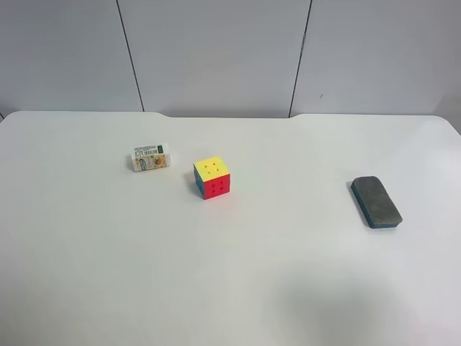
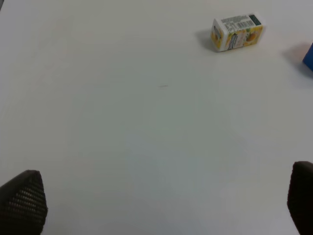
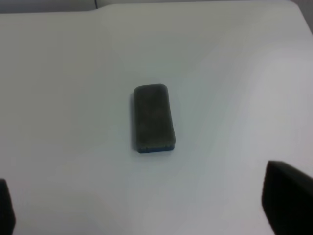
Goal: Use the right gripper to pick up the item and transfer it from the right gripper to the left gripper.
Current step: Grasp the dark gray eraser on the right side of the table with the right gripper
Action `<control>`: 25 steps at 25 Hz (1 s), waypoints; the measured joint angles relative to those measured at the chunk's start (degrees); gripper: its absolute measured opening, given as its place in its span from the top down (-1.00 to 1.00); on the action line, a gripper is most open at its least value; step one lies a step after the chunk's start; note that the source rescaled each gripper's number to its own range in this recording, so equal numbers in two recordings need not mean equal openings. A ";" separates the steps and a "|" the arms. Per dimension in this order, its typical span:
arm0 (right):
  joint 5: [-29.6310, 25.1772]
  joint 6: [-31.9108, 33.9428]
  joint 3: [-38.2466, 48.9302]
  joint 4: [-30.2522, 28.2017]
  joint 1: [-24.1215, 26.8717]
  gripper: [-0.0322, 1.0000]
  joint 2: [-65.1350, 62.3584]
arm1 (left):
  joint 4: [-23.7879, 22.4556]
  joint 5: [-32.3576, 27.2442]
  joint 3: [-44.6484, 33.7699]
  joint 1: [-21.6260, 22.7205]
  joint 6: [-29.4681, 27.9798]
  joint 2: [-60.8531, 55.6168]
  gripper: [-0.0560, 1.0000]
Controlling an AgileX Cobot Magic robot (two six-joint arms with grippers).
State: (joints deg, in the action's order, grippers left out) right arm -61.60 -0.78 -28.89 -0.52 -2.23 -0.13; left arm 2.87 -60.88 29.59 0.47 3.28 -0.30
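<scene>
So the whiteboard eraser [image 1: 376, 202] is just lying flat on the white table [image 1: 238, 288], way over at the exterior high view's right side. Its dark grey felt faces up and the blue base peeks out along the edges. It sits at a bit of a slant there, and nothing is touching it.

The right gripper [image 3: 145, 208] hangs above the table with the eraser out in front of it. The eraser is pretty much centred between the two fingers but clearly apart from both. The pincer is spread wide: one black finger [image 3: 286, 196] shows at one edge of the right wrist view and only a sliver of the other shows at the opposite edge, with bare table between them. Nothing is pinched. From that camera the eraser's long axis points straight away from the gripper, with the blue edge on the near end.

The left gripper [image 2: 161, 198] is the same story, with its fingers spread out to the frame edges. One of them shows a textured pad [image 2: 24, 203], and there's nothing between them but table. Out ahead of it and off to one side, the small white packet [image 2: 237, 32] lies on its side, with a printed label and an orange-yellow picture.

In the exterior high view the packet is toward the left. The multicoloured puzzle cube [image 1: 212, 177] is near it but not touching, yellow face up and red face toward the camera. The eraser is well apart from both.
</scene>
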 joint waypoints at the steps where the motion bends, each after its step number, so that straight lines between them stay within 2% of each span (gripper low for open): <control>1: 0.00 0.00 0.00 0.00 0.00 -1.00 0.00 | 0.00 0.00 0.00 0.00 0.00 0.00 -1.00; 18: 0.00 0.07 -0.06 0.11 0.00 -1.00 0.91 | 0.00 0.00 0.00 0.00 0.00 0.00 -1.00; 25: 0.05 0.78 -7.35 0.01 0.00 -1.00 18.67 | 0.00 0.00 0.00 0.00 0.00 0.00 -1.00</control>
State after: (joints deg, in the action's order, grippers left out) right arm -61.54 0.00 -36.23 -0.51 -2.23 18.53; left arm 2.87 -60.88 29.59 0.47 3.28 -0.30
